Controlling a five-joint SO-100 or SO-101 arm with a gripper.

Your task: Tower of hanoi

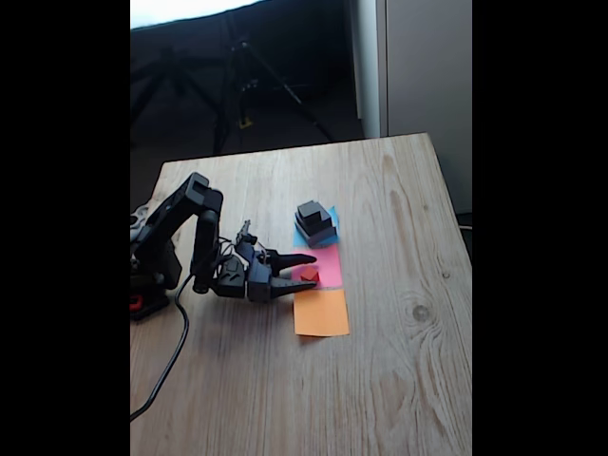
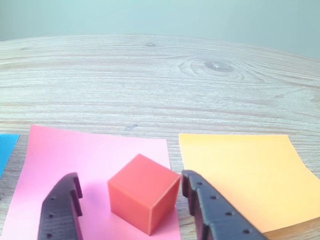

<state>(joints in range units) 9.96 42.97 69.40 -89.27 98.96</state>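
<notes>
On the wooden table, 3 paper squares lie in a row in the fixed view: the blue paper, the pink paper and the orange paper. A stack of blocks stands on the blue paper, with the flat grey block at the bottom, the medium black block on it and the small black cube on top. The red cube sits alone on the pink paper, near that paper's edge beside the orange paper in the wrist view. The gripper is low over the pink paper with its 2 fingers spread to either side of the red cube; a gap shows on the left side, while the right finger is just beside the cube and contact cannot be told. The orange paper carries nothing.
</notes>
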